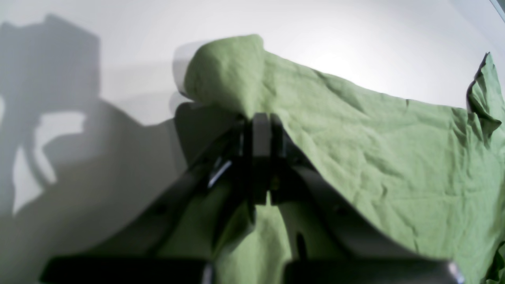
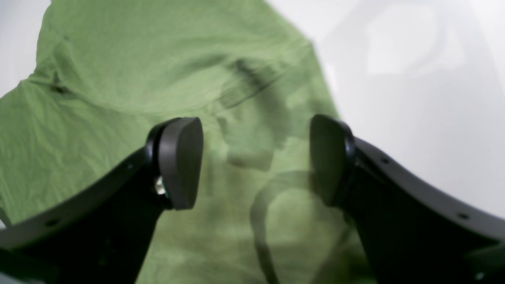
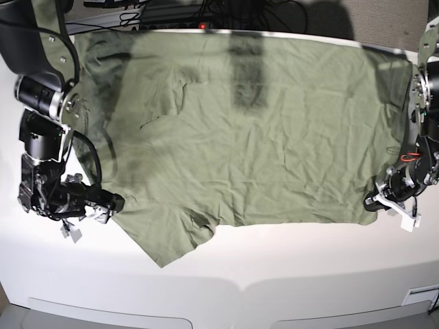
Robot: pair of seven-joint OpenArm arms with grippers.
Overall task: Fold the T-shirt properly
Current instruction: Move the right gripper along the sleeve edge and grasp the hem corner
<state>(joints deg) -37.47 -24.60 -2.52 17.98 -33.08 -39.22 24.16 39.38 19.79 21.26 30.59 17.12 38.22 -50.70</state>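
Note:
The olive-green T-shirt (image 3: 247, 137) lies spread and wrinkled on the white table, with its sleeves toward the left of the base view. My left gripper (image 3: 374, 203) is at the shirt's right near corner. In the left wrist view it (image 1: 262, 120) is shut on a pinch of the T-shirt (image 1: 355, 142), and the cloth bulges up over the fingertips. My right gripper (image 3: 115, 203) is at the shirt's left edge by the near sleeve. In the right wrist view it (image 2: 256, 157) is open, with the blurred T-shirt (image 2: 118, 79) under its fingers (image 2: 179, 161).
The white table (image 3: 274, 274) has bare room along its near side. Cables and dark gear (image 3: 171, 14) run along the far edge. The near sleeve (image 3: 171, 240) sticks out toward the front. Both arm bases stand at the table's sides.

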